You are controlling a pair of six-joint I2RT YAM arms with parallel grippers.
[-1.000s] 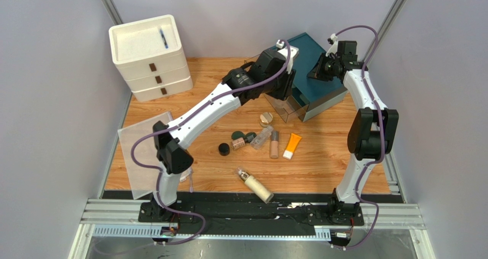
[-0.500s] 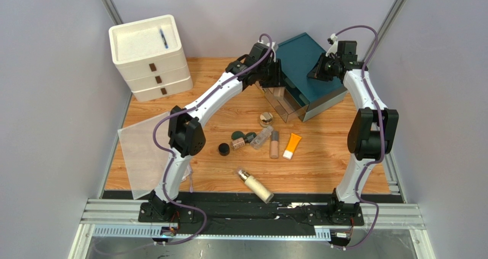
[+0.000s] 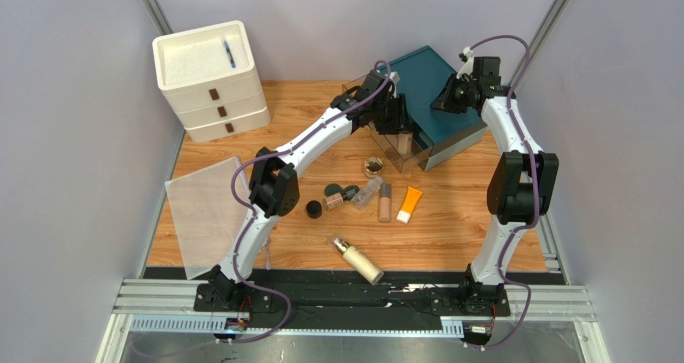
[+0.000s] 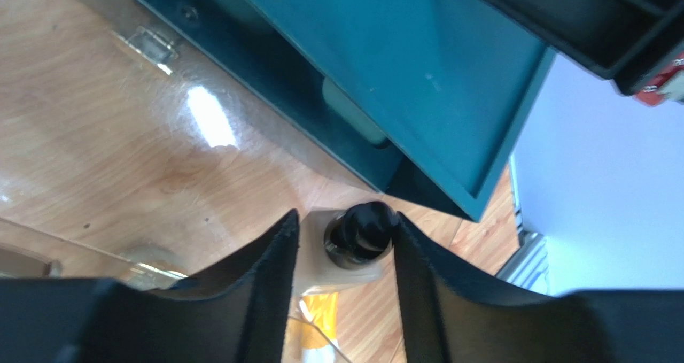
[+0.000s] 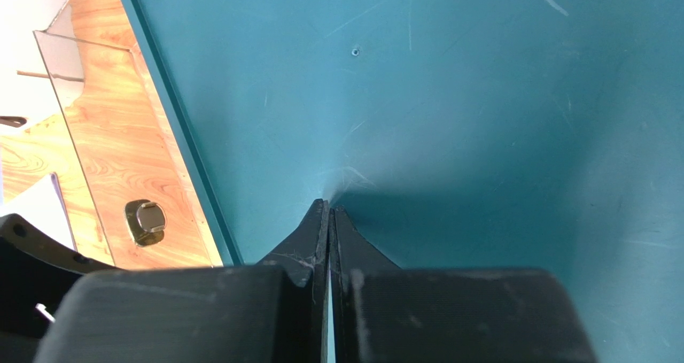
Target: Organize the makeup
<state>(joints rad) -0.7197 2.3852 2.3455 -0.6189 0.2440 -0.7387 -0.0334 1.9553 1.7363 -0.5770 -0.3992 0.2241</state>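
Note:
A beige bottle [image 4: 315,260] with a black cap stands upright in the clear drawer [image 3: 390,156] pulled out of the teal organizer [image 3: 433,74]. My left gripper [image 4: 345,219] reaches down over it, its fingers close against both sides of the bottle [image 3: 405,142]. Loose makeup lies on the wood in front: a gold-lidded jar [image 3: 372,167], two dark green compacts [image 3: 333,190], a black jar [image 3: 314,209], a clear bottle [image 3: 367,192], another beige bottle [image 3: 384,202], an orange tube [image 3: 409,204] and a cream pump bottle [image 3: 358,259]. My right gripper [image 5: 329,207] is shut, its tips on the organizer's teal top [image 5: 449,98].
A white three-drawer unit [image 3: 210,86] stands at the back left with a blue pen [image 3: 230,54] in its top tray. A translucent sheet [image 3: 201,215] lies at the left edge. Grey walls close in both sides.
My left arm has stretched forward and lowered its wrist over the clear drawer, bringing the beige bottle upright inside it. The right arm has not moved.

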